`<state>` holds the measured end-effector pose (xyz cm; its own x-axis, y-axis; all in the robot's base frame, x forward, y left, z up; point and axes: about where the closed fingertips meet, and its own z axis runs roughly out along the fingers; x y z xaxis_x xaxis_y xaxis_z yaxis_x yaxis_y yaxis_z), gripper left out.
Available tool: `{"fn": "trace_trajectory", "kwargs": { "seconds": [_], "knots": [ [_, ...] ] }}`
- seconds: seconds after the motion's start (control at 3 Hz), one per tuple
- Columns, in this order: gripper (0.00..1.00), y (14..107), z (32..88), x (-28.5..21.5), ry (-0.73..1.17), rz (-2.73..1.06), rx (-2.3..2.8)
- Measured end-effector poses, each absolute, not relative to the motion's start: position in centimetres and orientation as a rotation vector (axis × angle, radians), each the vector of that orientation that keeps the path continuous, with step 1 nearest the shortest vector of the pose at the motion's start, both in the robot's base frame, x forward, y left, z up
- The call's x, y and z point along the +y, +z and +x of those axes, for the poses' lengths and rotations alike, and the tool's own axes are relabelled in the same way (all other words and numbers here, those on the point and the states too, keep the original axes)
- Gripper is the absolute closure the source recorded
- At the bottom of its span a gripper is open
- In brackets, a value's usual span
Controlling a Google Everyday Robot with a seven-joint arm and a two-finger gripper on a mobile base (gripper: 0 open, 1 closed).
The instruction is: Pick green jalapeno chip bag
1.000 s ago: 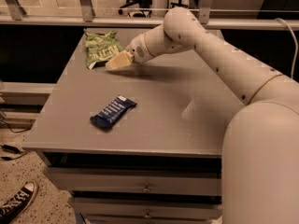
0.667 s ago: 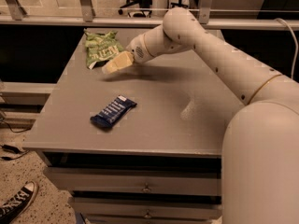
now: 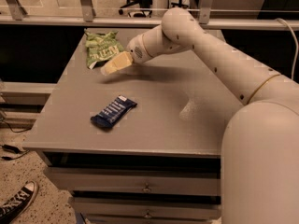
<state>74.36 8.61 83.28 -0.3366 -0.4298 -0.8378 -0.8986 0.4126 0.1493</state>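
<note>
The green jalapeno chip bag lies crinkled at the far left corner of the grey table. My gripper reaches from the right on the long white arm and hovers just in front of the bag's near edge, its pale fingers close to the tabletop. The fingers overlap the bag's lower right corner in this view; I cannot tell whether they touch it.
A dark blue bar wrapper with white print lies near the table's front left. Drawers sit under the tabletop. A railing runs behind the table. A sneaker shows on the floor at lower left.
The arm and gripper have barely moved. The bag and the blue wrapper lie where they were.
</note>
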Motion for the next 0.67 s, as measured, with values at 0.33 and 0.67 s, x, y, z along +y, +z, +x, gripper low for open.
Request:
{"fn": "trace_trajectory", "kwargs": {
  "seconds": [0.33,0.67],
  "knots": [
    [0.0,84.8,73.5,8.2,0.775,-1.163,1.871],
    [0.0,92.5,68.7,5.6,0.527,-1.246,1.593]
  ]
}}
